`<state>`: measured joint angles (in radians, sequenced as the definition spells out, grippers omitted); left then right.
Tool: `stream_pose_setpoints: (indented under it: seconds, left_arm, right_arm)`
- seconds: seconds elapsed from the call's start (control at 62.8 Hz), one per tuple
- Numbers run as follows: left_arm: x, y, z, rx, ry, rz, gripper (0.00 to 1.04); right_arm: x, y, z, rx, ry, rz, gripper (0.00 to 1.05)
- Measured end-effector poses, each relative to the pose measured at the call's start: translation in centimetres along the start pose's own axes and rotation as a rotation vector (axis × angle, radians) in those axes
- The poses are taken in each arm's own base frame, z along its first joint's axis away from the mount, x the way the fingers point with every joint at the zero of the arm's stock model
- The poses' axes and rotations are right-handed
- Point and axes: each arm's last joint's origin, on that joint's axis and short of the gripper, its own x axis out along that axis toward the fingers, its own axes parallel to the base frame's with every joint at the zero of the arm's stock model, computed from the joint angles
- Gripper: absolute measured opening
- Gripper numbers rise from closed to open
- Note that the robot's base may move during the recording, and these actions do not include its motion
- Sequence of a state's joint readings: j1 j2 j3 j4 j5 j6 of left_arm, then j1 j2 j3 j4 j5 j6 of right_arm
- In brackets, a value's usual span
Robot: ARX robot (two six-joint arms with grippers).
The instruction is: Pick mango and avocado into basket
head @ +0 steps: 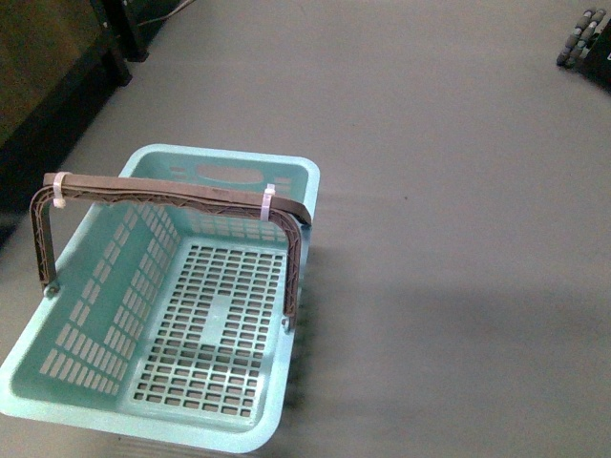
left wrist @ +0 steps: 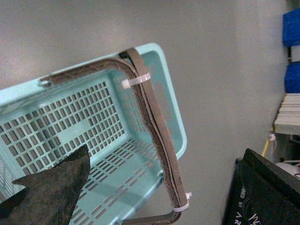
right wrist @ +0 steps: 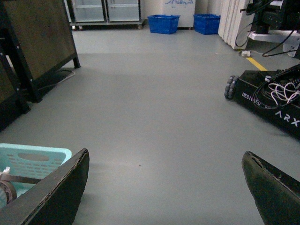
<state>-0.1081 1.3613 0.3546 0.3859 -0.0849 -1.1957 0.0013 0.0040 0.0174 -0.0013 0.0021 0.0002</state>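
Front view: looks down onto the basket [head: 153,157], low and left in frame, standing upright on the grey floor [head: 458,239]. Slotted walls and slotted bottom in plain sight. Brown ribbed handle [head: 181,196] raised, arching across the far half, with one white zip tie [head: 268,203] near its right bend and a second zip tie [head: 60,188] near its left bend. Dark furniture [head: 48,76] beyond at upper left. Small wheels [head: 580,38] at the top right corner, well apart from the basket.

Left wrist view: hangs above the basket and looks into it past the raised handle. Shows of the left tool [left wrist: 51,192] both dark, worn fingers, one at the lower left over the basket and one at the lower right. Released and spread wide. Black panel with white lettering [left wrist: 262,197] off to one side on the floor, blue crates [left wrist: 291,28] further away.

Right wrist view: shows the right tool [right wrist: 165,155] released and spread wide, one dark finger at each lower corner, only bare floor between them. Grasps nothing. Catches a corner of the basket past one finger. Further off, a black wheeled base marked ARX [right wrist: 267,103] with loose white cables, and a dark cabinet [right wrist: 42,42].
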Motion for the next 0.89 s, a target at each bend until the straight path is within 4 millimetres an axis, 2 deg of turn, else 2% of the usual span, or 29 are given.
stream_pose_setpoints:
  seconds: [0.207, 0.35, 0.637, 0.892]
  left_arm:
    - [5.9, -0.9, -4.2, 0.002, 0.106, 0.106, 0.96]
    - [8.9, -1.3, -6.1, -0.026, 0.13, 0.14, 0.96]
    - [13.6, -2.8, -7.0, -0.063, 0.116, 0.138, 0.96]
    - [16.3, -2.9, -6.9, -0.095, 0.097, 0.144, 0.96]
  right_arm:
    - [0.0, 0.0, 0.0, 0.0, 0.0, 0.0, 0.96]
    - [0.0, 0.0, 0.0, 0.0, 0.0, 0.0, 0.96]
    - [0.0, 0.0, 0.0, 0.0, 0.0, 0.0, 0.96]
    - [0.0, 0.0, 0.0, 0.0, 0.0, 0.0, 0.96]
